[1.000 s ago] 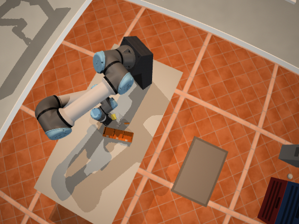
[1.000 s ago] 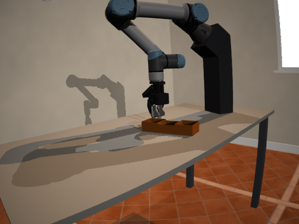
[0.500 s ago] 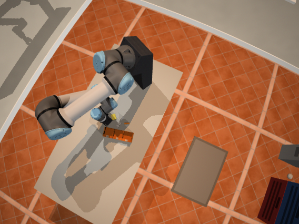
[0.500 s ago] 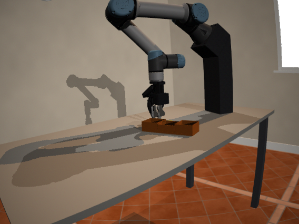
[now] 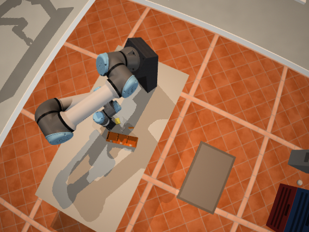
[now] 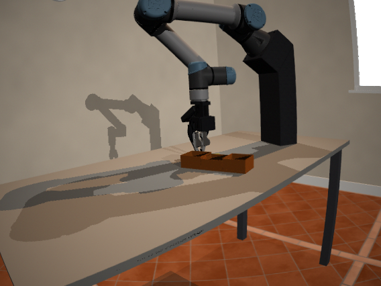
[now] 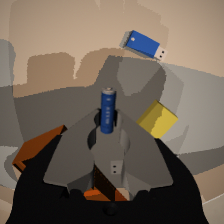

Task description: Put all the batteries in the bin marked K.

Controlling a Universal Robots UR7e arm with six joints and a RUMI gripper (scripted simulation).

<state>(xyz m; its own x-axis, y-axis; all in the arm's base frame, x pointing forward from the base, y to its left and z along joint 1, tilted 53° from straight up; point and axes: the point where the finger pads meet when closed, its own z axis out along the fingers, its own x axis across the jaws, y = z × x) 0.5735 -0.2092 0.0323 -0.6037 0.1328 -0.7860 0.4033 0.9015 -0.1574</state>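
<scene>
My gripper [image 7: 107, 110] [image 6: 200, 146] [image 5: 116, 124] is shut on a blue battery [image 7: 108, 109], which stands out past the fingertips in the wrist view. It hangs low over the table, just behind the left end of a row of three joined orange bins [image 6: 217, 162] [image 5: 122, 139] [image 7: 35, 148]. I cannot read any letter on the bins. The battery itself is too small to make out in the top and exterior views.
A blue USB stick [image 7: 145, 44] lies on the table [image 5: 168, 81] [image 6: 100, 218] beyond the gripper. A yellow block [image 7: 157, 120] [image 5: 117, 120] sits close to the right of the fingers. A small orange item [image 5: 131, 127] lies near the bins. The arm's black base [image 6: 276, 90] stands at the table's far end.
</scene>
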